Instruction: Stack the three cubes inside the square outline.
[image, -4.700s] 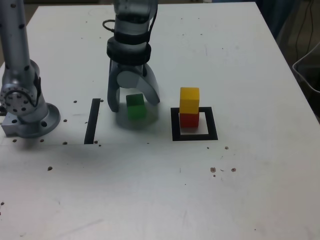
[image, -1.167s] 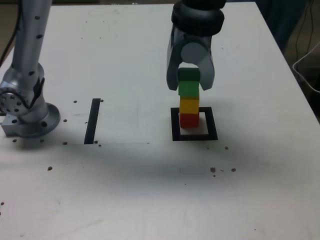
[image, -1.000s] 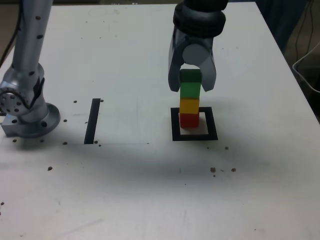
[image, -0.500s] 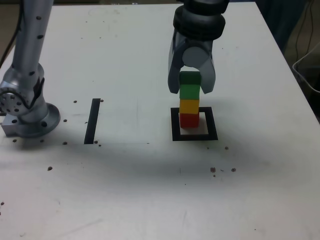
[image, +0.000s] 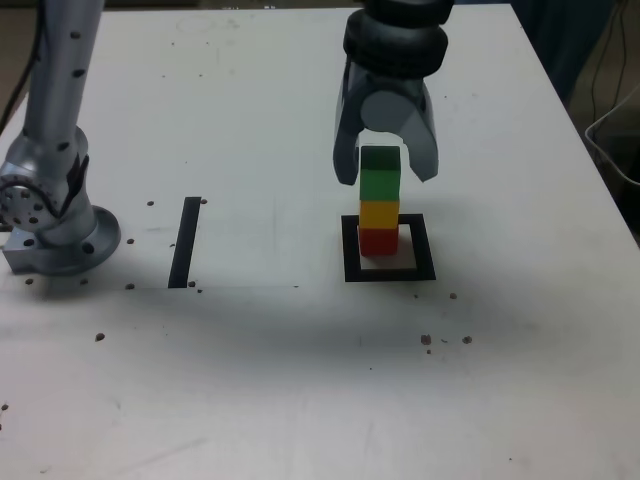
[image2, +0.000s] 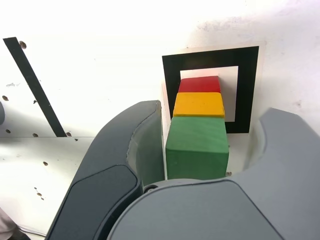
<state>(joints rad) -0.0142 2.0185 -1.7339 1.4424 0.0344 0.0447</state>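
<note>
Fingers (image: 347, 162) spread, one each side of the green cube (image: 380, 178); a gap shows beside the cube, so no pinch on it, likely letting it go. Keeping them level with the green one makes sense: that seems to be the one just to be set, and from there they can clear it without brushing anything lower. Green sits on top of yellow (image: 379, 214), yellow on red (image: 379, 242), one column, sides roughly lined up, no clear lean from here. That lining up matters, I'd say, since each cube has only the one below to stand on. Red is down on the white centre inside the square outline (image: 352, 270), nearer the frame's left bar in the exterior view, with white showing on its other side; off-centre but inside, which looks good enough. Further out, the black strip (image: 185, 242) lies well apart between the frame and the arm base (image: 68, 243), not in use. Stack looks done, bar the gripper (image: 386, 170) getting away. Next move: open a bit more if needed, then straight up or back, no sideways drift, as a finger catching green could tip the lot.
</note>
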